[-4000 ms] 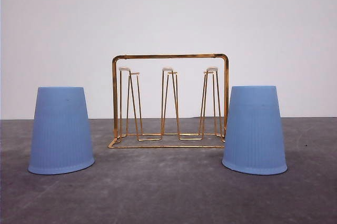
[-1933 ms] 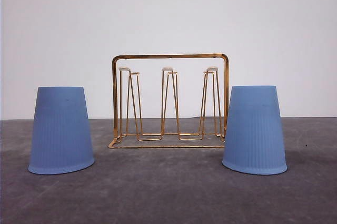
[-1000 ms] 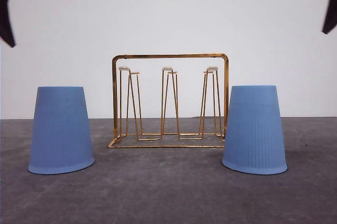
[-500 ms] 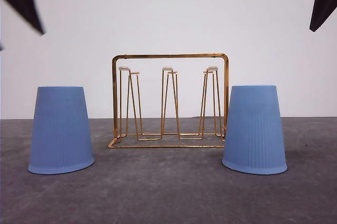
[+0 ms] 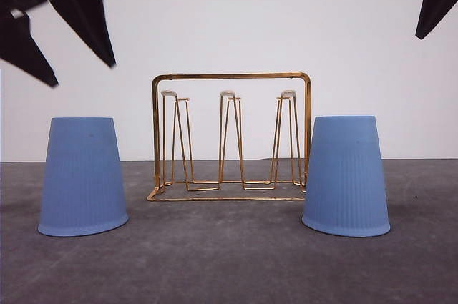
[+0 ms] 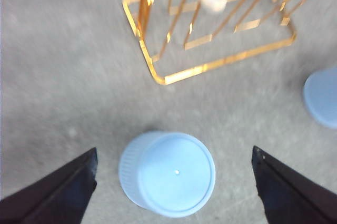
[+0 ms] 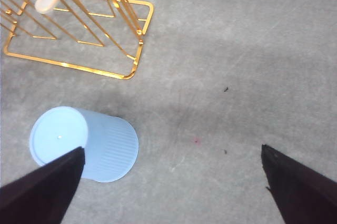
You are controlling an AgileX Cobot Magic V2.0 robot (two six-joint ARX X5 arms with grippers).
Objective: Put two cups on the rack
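Both claws spread wide and empty, the left claw (image 5: 61,54) at upper left above the left cup (image 5: 84,177), the right claw (image 7: 171,179) off the right cup (image 5: 346,176); both cups stood upside down on the bench (image 5: 229,261) flanking the rack (image 5: 230,136), so reaching was in hand, and next each claw likely needed lowering around its cup.

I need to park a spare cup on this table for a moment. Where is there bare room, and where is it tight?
The widest bare patch is the grey tabletop in front of the rack, between the left cup and the right cup. It is tight beside the rack: the right cup stands close by its frame, the left cup a little further off.
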